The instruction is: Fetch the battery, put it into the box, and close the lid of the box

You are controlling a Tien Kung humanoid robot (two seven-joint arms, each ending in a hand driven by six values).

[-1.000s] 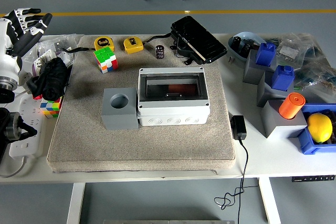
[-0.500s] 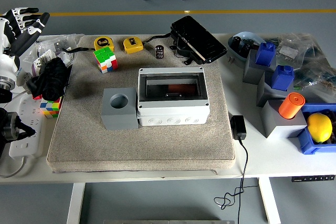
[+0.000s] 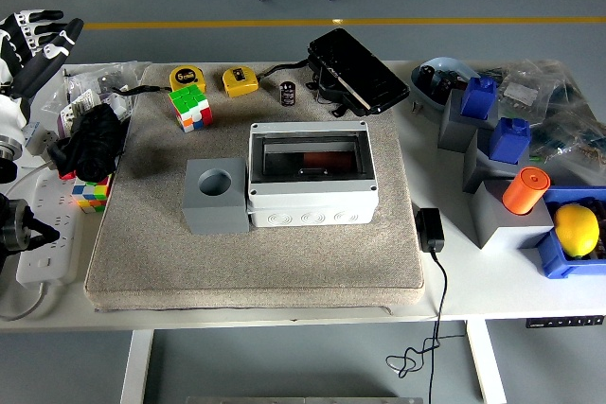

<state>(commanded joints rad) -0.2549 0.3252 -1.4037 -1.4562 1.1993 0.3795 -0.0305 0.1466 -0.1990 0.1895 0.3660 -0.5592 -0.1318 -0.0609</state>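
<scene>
Battery [image 3: 288,93] is standing at twelve o'clock from the box [image 3: 311,173], between tape measure [image 3: 240,80] and black case [image 3: 357,59]. Left hand [image 3: 38,37] is hovering at ten o'clock, fingers spread, holding nothing. Reaching risks toppling the narrow cell.

My left hand [image 3: 38,35] waits up by the table's edge (fingers spread); the battery [image 3: 288,94] stands behind the box [image 3: 311,177].

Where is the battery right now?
In the head view, the battery stands upright near the mat's far edge, between the yellow tape measure and the black case, behind the box.
</scene>
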